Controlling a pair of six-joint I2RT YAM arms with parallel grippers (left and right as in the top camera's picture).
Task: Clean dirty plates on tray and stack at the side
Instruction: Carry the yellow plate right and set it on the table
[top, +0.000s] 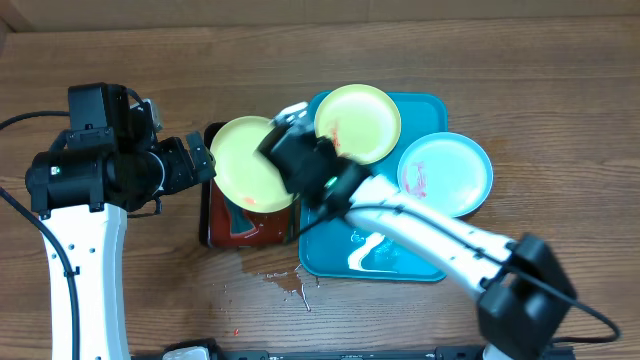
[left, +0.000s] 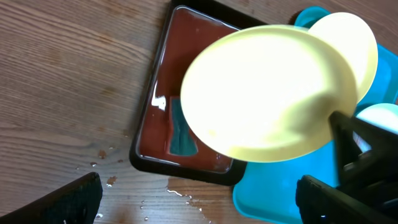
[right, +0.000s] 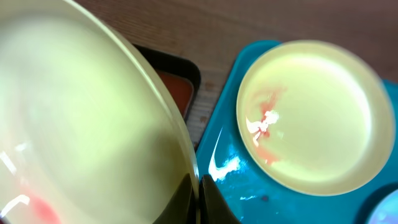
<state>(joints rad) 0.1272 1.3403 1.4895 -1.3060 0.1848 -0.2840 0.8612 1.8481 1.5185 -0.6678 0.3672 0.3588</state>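
The right gripper (right: 199, 196) is closed on the rim of a round yellow-green plastic plate (top: 245, 165) and holds it tilted in the air, above the small dark red tray with the black rim (top: 235, 230). This small tray lies against the left edge of the large turquoise plastic tray (top: 325, 250), near the middle of the wooden table (top: 150, 60). The held plate shows a red smear, so I judge it is not clean yet.

The left gripper (top: 200, 160) is wide open and empty, just beside the plate's left side.

Two plates wait on the turquoise tray, both with red smears: a second yellow-green plate (top: 358, 122) at its far edge and a pale blue plate (top: 445, 172) over its right edge. No stack is visible, so the task looks to be at its beginning.
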